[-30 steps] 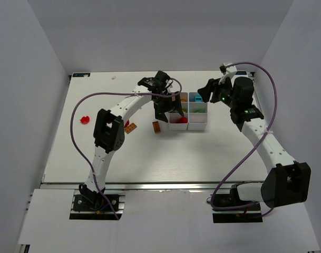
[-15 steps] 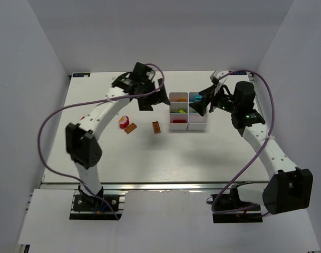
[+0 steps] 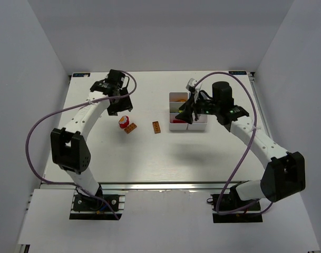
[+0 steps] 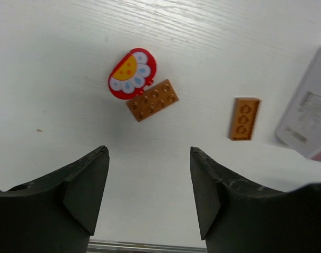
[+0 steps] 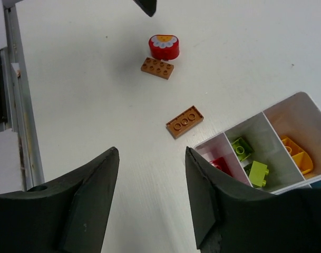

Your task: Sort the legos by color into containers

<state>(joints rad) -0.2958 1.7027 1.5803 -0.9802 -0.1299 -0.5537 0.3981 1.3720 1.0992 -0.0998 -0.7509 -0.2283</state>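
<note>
A red rounded piece with a flower print (image 3: 123,122) lies on the table touching a brown 2x4 plate (image 3: 130,128). A brown 1x3 plate (image 3: 157,127) lies just left of the white tray (image 3: 173,95). My left gripper (image 3: 120,107) is open and empty above and behind the red piece (image 4: 132,73) and the 2x4 plate (image 4: 152,100). My right gripper (image 3: 182,113) is open and empty over the tray's left side. The right wrist view shows the tray (image 5: 308,96) holding a red brick (image 5: 219,164), green bricks (image 5: 242,148) and a yellow-orange piece (image 5: 295,150).
The tray's edge (image 4: 308,110) shows at the right of the left wrist view, beside the 1x3 plate (image 4: 244,118). The right wrist view shows the 1x3 plate (image 5: 185,122), the 2x4 plate (image 5: 157,68) and the red piece (image 5: 164,46). White walls enclose the table.
My left arm has swung left from the tray to above the red piece. My right gripper has moved left and now hangs over the tray. The bricks on the table have not moved.
</note>
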